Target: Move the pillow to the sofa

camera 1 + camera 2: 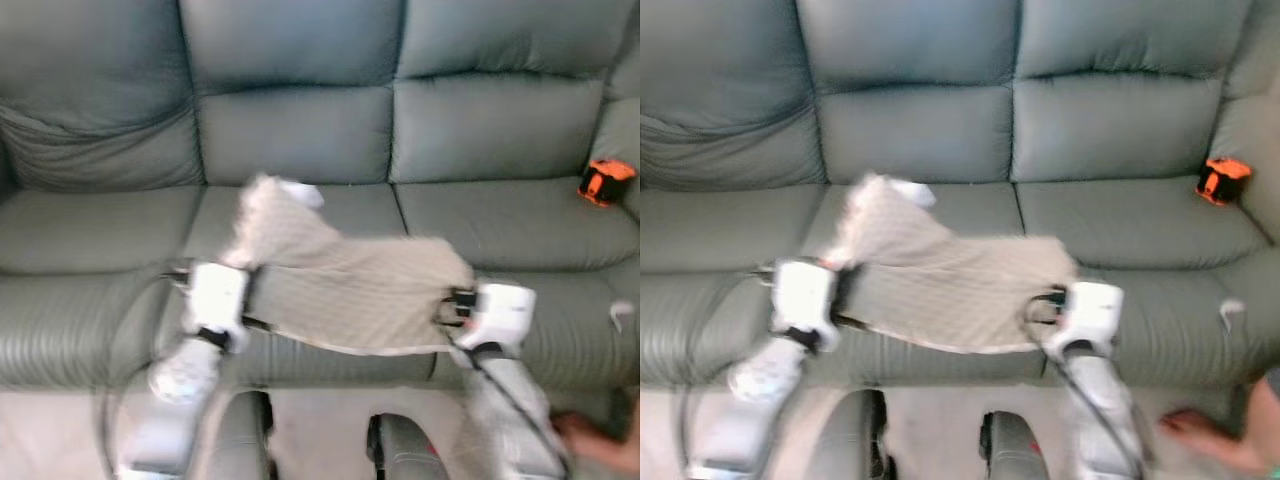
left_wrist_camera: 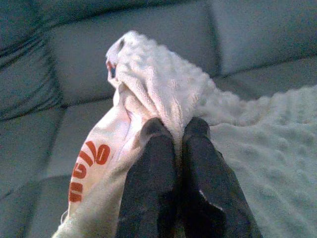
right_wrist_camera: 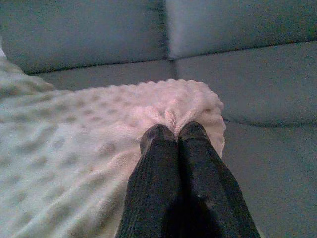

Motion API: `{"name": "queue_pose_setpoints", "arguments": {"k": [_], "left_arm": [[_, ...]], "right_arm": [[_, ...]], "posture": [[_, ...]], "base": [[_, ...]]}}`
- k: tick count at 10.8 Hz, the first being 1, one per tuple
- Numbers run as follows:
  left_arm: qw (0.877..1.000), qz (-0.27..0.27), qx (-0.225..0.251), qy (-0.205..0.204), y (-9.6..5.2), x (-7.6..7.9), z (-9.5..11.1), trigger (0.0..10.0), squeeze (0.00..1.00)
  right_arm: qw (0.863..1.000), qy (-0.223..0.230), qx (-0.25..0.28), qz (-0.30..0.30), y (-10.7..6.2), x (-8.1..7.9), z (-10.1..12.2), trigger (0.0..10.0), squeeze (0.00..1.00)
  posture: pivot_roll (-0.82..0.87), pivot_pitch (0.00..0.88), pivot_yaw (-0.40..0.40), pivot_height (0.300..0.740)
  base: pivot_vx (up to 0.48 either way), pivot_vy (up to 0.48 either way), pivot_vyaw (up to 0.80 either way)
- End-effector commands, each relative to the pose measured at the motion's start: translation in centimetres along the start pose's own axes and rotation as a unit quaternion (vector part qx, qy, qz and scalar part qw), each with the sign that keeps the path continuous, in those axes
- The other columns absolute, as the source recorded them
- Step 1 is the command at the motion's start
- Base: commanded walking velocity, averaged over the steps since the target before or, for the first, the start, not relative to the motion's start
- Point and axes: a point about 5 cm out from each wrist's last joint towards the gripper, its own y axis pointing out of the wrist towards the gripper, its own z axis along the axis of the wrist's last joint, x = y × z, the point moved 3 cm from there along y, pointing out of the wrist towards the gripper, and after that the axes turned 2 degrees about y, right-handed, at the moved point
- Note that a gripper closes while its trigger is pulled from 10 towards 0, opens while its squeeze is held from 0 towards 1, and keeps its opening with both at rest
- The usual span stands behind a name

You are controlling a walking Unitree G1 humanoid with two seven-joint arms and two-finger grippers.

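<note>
A limp beige pillow with a bumpy fleece cover hangs between my two arms over the middle seat of the grey-green sofa. My left gripper is shut on its left end, where a white tag with orange letters hangs out. My right gripper is shut on the pillow's right edge. In the eye views the white wrist housings stand at the pillow's two sides, just over the seat's front edge. One pillow corner points up toward the backrest.
An orange and black object lies on the right seat by the armrest. A person's bare foot is at the lower right on the floor. My own legs stand close to the sofa front.
</note>
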Motion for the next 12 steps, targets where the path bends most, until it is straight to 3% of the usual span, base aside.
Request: {"name": "queue_pose_setpoints", "arguments": {"k": [1, 3, 5, 6, 7, 9, 10, 12], "left_arm": [[1.000, 0.001, 0.009, 0.006, 0.2, 0.2, 0.6, 10.0, 0.00], [0.999, 0.045, -0.002, 0.015, 1.2, -1.7, 0.4, 10.0, 0.00], [0.996, 0.087, -0.025, 0.025, 2.5, -3.9, -0.2, 10.0, 0.00], [0.993, 0.104, -0.039, 0.028, 3.3, -4.8, -0.8, 10.0, 0.00], [0.988, 0.138, -0.055, 0.027, 4.5, -6.7, -1.3, 10.0, 0.00], [0.982, 0.171, -0.068, 0.030, 5.6, -8.5, -1.5, 10.0, 0.00], [0.979, 0.187, -0.073, 0.038, 6.0, -9.7, -1.5, 10.0, 0.00], [0.973, 0.209, -0.090, 0.046, 6.2, -11.2, -2.1, 10.0, 0.00]], "right_arm": [[1.000, -0.005, 0.005, -0.016, -0.5, 1.1, 0.4, 10.0, 0.00], [1.000, -0.020, 0.005, -0.018, 0.0, 2.0, 1.0, 10.0, 0.00], [0.999, -0.034, 0.007, -0.004, 1.6, 1.9, 2.2, 10.0, 0.00], [0.999, -0.037, 0.013, 0.026, 3.2, 0.6, 3.2, 10.0, 0.00], [0.997, -0.036, 0.033, 0.060, 5.7, -1.9, 5.2, 10.0, 0.00], [0.995, -0.030, 0.044, 0.086, 7.6, -4.2, 6.6, 10.0, 0.00], [0.993, -0.028, 0.033, 0.107, 8.2, -5.7, 6.4, 10.0, 0.00], [0.992, -0.026, 0.009, 0.121, 9.0, -6.6, 5.2, 10.0, 0.00]], "posture": [[0.03, 0.050, 0.043, 0.620], [0.04, 0.116, 0.049, 0.620], [0.04, 0.180, 0.048, 0.620], [0.04, 0.201, 0.045, 0.620], [0.04, 0.220, 0.040, 0.620], [0.05, 0.243, 0.028, 0.620], [0.05, 0.260, 0.025, 0.620], [0.05, 0.278, 0.020, 0.620]], "base": [[0.000, 0.000, 0.00], [0.000, 0.000, 0.00], [0.000, 0.000, 0.00], [0.000, 0.000, 0.00], [0.000, 0.000, 0.00], [0.000, 0.000, 0.00], [0.000, 0.000, 0.00], [0.000, 0.000, 0.00]]}}
